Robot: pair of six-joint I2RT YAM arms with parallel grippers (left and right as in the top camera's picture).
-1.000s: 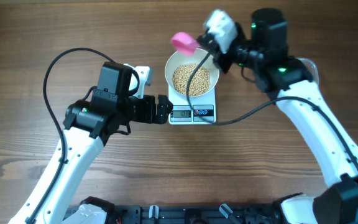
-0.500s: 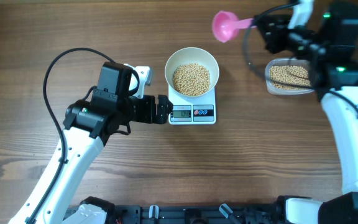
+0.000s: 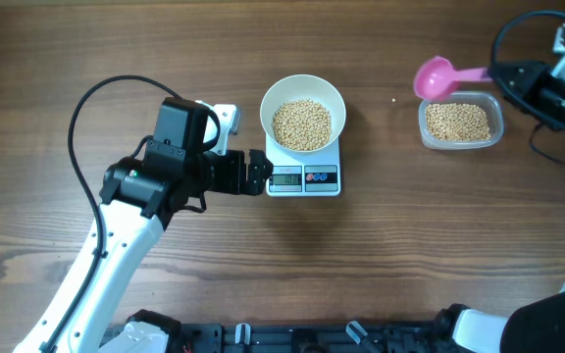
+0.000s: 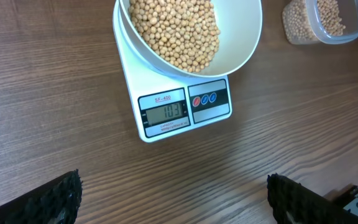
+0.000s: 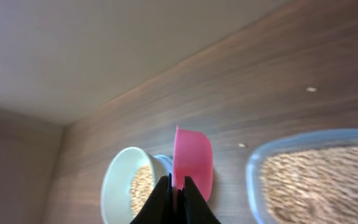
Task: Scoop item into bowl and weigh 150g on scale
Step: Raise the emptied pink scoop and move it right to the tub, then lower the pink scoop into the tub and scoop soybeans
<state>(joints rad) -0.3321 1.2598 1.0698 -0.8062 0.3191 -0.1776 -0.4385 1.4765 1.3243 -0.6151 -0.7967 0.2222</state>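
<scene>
Right gripper (image 5: 176,188) pinches the scoop (image 3: 432,76), now beside the tub (image 3: 499,126) of beans, away from the bowl (image 3: 274,98). Left gripper (image 3: 257,173) spread. Beans (image 3: 302,125) fill the bowl on the scale (image 3: 304,179).

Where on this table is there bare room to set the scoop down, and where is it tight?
Bare wood lies between the scale and the plastic tub, and in front of the scale. Tight: the left gripper crowds the scale's left edge; the pink scoop hangs by the tub.

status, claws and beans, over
Left claw open beside scale. Right claw shut on pink scoop near tub. Bowl of beans on scale. Nothing blocking.
</scene>
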